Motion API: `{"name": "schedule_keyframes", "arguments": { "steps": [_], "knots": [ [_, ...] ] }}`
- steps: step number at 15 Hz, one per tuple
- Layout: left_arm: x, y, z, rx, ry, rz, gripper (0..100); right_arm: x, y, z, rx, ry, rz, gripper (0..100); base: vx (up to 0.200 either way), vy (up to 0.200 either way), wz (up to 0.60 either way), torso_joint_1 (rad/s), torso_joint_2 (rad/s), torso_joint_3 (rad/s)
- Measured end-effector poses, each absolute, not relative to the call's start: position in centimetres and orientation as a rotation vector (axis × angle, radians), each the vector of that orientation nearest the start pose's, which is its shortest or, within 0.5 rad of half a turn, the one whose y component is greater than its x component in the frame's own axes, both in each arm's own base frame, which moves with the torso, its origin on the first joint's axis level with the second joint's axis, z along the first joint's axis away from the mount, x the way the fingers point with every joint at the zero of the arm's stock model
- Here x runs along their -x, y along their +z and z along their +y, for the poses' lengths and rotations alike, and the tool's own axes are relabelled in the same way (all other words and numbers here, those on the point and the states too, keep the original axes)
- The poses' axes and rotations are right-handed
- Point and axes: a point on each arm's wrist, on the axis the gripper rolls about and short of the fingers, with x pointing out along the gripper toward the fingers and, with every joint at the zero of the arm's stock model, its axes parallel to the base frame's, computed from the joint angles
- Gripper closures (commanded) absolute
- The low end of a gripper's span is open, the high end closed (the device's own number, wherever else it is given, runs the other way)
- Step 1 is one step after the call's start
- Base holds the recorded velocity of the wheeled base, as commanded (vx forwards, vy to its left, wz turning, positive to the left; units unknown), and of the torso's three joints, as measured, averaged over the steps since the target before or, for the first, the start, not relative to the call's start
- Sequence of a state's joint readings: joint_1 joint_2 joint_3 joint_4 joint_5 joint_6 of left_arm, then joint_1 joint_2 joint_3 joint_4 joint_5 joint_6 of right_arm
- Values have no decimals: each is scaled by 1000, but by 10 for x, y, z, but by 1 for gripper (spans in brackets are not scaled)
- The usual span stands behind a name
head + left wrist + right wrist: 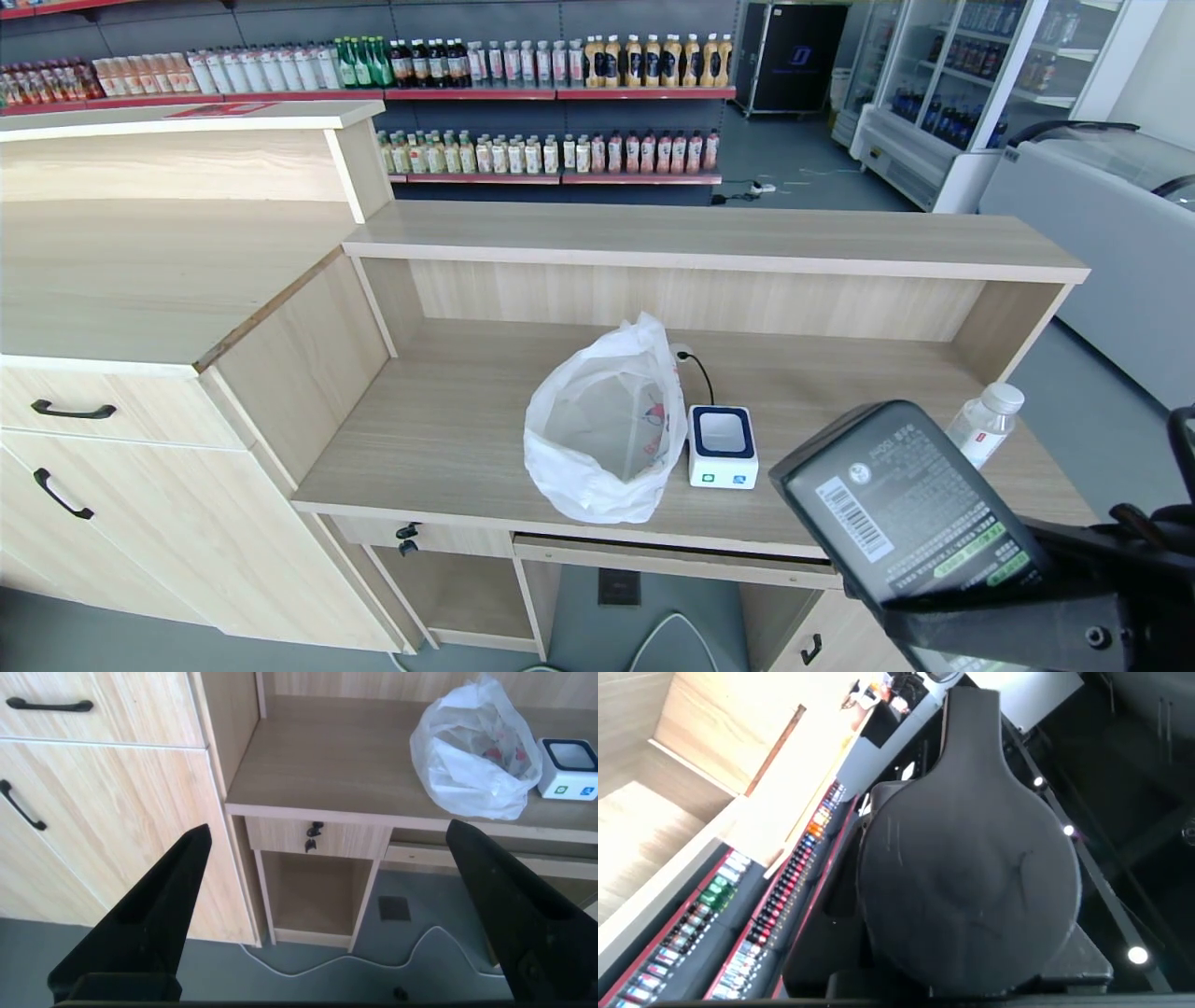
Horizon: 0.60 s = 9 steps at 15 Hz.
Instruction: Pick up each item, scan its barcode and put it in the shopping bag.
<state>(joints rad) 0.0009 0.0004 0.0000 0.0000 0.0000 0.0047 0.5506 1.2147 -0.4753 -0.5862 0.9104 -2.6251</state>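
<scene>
My right gripper is shut on a dark flat bottle, held up in the air at the desk's front right with its barcode label facing up. The right wrist view shows the bottle's plain back up close. A white shopping bag stands open on the middle of the desk, and a small white scanner sits right beside it. A clear bottle with a white cap stands near the desk's right end. My left gripper hangs open and holds nothing, low in front of the desk's left end, with the bag and scanner beyond.
The wooden desk has a raised back shelf and side walls. A taller cabinet with drawers adjoins it on the left. A cable runs from the scanner to the back wall. Store shelves and fridges stand far behind.
</scene>
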Motion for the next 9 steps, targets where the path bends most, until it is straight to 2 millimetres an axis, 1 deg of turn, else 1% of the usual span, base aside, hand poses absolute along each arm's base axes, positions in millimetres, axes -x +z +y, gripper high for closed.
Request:
{"name": "schedule_keyframes", "arguments": {
  "steps": [9],
  "knots": [
    [23,75,0,-4,1,0,0,-131,205,102,1983,707,-1731,100,0,0,0,0,0,0]
  ]
}}
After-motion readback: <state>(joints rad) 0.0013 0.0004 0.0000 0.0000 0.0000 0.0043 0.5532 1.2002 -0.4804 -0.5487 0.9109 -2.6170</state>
